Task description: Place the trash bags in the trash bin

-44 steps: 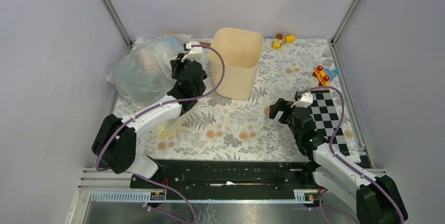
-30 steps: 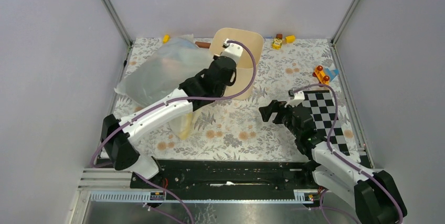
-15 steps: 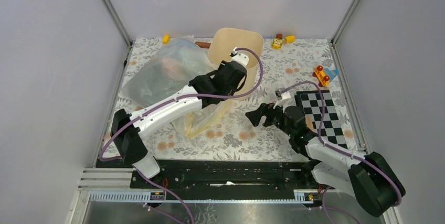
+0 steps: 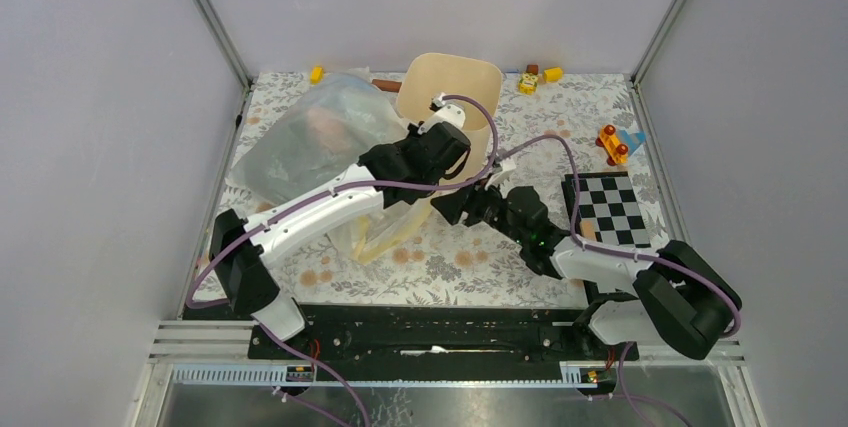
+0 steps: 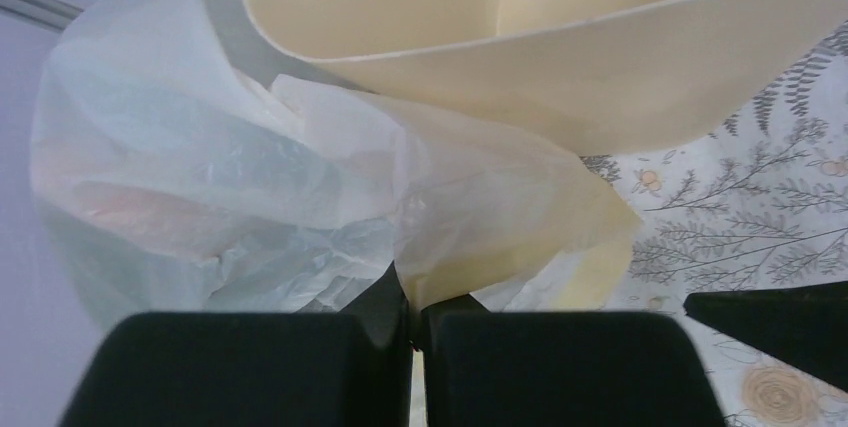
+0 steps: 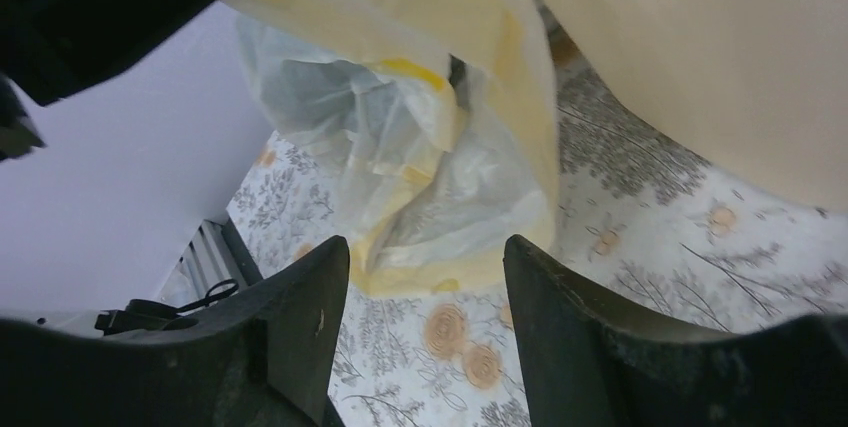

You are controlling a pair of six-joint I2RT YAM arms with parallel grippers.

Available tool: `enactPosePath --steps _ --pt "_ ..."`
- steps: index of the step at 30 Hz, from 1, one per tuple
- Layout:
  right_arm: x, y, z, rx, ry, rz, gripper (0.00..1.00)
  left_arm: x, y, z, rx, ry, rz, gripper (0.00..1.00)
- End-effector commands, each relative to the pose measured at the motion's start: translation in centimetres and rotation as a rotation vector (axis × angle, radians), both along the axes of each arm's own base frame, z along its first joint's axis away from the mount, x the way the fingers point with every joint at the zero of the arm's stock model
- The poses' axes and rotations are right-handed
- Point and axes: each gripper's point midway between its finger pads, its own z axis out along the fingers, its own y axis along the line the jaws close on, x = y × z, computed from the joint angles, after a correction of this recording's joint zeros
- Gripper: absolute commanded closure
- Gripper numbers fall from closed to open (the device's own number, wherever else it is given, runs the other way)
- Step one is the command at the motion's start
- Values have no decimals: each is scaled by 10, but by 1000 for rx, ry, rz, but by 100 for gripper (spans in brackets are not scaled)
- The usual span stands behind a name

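The black trash bag is out of view. The cream-beige trash bin (image 4: 452,82) stands at the back middle, its lower front hidden by my left arm; it also shows in the left wrist view (image 5: 560,67) and the right wrist view (image 6: 720,57). My left gripper (image 4: 432,172) (image 5: 415,302) is shut on the yellowish film of a translucent whitish-yellow bag (image 4: 310,137) (image 5: 200,177), right in front of the bin. My right gripper (image 4: 462,202) (image 6: 425,277) is open and empty, low over the table, facing that bag's hanging film (image 6: 420,147).
A checkerboard mat (image 4: 605,209) lies at the right. Small toys sit at the right (image 4: 612,142) and at the back (image 4: 535,77) (image 4: 316,74). Grey walls close the left, back and right sides. The floral table cover (image 4: 450,257) shows in front.
My left gripper has carried the translucent bag's film from the left over to the bin's front. My right arm has swung left from the checkerboard to just beside the left gripper.
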Motion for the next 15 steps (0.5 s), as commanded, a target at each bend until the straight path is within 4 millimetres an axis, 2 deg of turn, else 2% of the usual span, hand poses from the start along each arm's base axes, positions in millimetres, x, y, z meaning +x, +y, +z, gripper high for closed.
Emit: enactPosePath --steps 1,5,7,11,15 --pt "7 24 46 74 -147 15 35 -3 14 38 6 -65 43 100" --pt "1 41 54 94 -198 52 37 -10 13 48 -31 -49 18 100" --pt "1 52 60 101 -244 62 39 -16 5 54 -82 -18 -35 100" --pt "13 66 72 114 -319 20 37 -32 -15 73 -205 46 -148 100" --pt "25 70 79 156 -350 -40 33 -40 -16 86 -242 61 -180 100"
